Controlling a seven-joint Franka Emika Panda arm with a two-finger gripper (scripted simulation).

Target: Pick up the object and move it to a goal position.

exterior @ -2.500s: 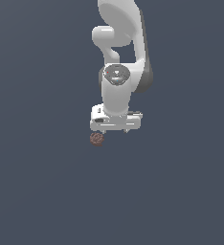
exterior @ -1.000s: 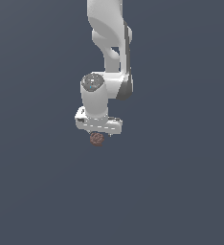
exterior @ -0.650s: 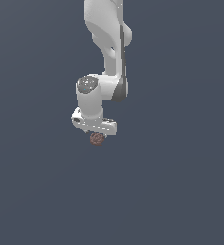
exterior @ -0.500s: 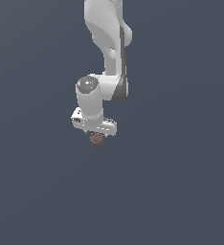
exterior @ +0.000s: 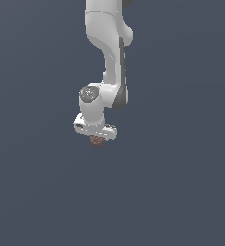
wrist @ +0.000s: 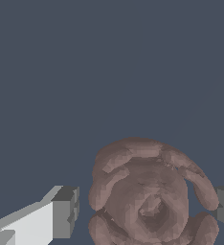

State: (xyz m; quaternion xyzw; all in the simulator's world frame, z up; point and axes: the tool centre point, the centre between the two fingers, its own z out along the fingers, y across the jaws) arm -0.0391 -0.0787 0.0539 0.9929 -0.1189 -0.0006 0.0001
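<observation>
A: Gripper [exterior: 97, 139] points down, ball [exterior: 96, 141] tucked just under it. Low, likely to straddle the ball for a grasp.

B: Wrist view fills in more: ball [wrist: 147, 196] lobed and mottled, sitting between two fingers [wrist: 65, 212]. A gap shows on one side, so the pincer looks part open. Whether it has hold, cannot tell.

A: Exterior hides the fingers.

Was a bare simulated scene: flat, featureless slate-grey ground [exterior: 181, 192] everywhere, no walls or furniture, only a smoothly rendered white arm [exterior: 107, 43].
</observation>
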